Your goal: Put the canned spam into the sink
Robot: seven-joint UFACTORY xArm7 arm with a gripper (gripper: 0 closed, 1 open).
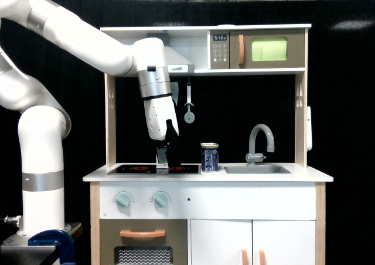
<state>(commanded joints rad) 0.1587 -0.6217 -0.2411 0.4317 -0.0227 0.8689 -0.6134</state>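
In the exterior view, the white arm (88, 36) reaches in from the upper left of the frame and bends down in front of the toy kitchen. Its black hand (171, 156) hangs at the centre-left of the frame, tilted slightly, with its tip low over the right part of the black stovetop (146, 169). From this side angle I cannot tell how far the hand's fingers are spread, and nothing is seen held in it. Just behind the hand, a white carton (160, 155) shows partly at its left edge.

The canned spam (209, 157) stands upright on the white worktop (304, 175) at the centre of the frame, to the right of the hand and apart from it, with a clear gap of dark background between them. The tin sits just past the right end of the stovetop and just to the left of the sink (256, 169), near its left rim. The grey faucet (261, 141) arches over the sink's back edge.

Higher up, a toy cleaver's blade and a round utensil (188, 105) hang under the shelf; the cleaver is mostly hidden by the arm's wrist. A microwave (261, 49) fills the upper right of the cabinet. Two pale green knobs (142, 200) sit on the front panel below the stovetop.
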